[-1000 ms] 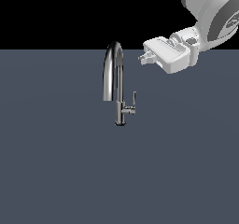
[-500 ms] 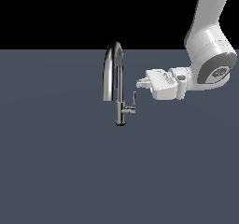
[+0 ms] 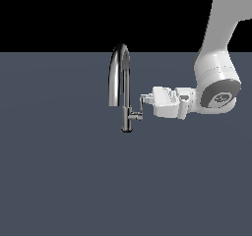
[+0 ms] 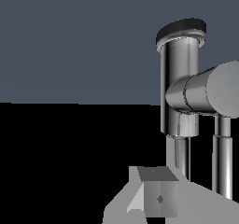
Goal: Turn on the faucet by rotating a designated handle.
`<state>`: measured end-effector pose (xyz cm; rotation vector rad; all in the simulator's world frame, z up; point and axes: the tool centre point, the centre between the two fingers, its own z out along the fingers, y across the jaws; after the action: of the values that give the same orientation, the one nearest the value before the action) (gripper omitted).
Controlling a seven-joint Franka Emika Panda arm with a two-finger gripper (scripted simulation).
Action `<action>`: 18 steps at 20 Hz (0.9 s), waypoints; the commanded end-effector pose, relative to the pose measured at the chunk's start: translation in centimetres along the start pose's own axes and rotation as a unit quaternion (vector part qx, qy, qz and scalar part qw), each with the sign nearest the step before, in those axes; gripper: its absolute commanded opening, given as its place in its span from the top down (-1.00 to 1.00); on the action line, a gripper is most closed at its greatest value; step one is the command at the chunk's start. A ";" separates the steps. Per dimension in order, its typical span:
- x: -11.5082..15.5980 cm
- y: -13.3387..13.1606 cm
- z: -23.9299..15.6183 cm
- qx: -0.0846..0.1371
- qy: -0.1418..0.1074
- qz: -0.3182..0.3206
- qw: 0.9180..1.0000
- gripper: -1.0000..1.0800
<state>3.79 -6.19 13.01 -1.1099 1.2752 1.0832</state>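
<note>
Standing upright on the grey desk [image 3: 59, 181], the chrome faucet [image 3: 119, 77] arches high, its small handle [image 3: 138, 113] jutting from the column toward the exterior view's right. Beside that handle the claw [image 3: 144, 100] lies level, seemingly touching its lever; whether it is clenched or released I cannot tell.

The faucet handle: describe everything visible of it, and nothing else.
The handle is a small thin lever of shiny chrome, standing upright at the end of a short horizontal stub off the faucet column, on the exterior view's right. It sits low, well under the arched spout. The hand is level with the lever's top, its tips at or touching it; actual contact cannot be confirmed. In the wrist view, the stub looms large as a chrome cylinder.
</note>
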 end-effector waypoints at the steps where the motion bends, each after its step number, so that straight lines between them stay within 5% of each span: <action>1: 0.3 0.0 0.1 0.004 -0.004 0.004 1.000 1.00; 18: -0.6 3.4 0.2 0.004 -0.004 0.004 1.000 1.00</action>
<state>1.15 -5.60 13.25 -1.0931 1.2823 1.0790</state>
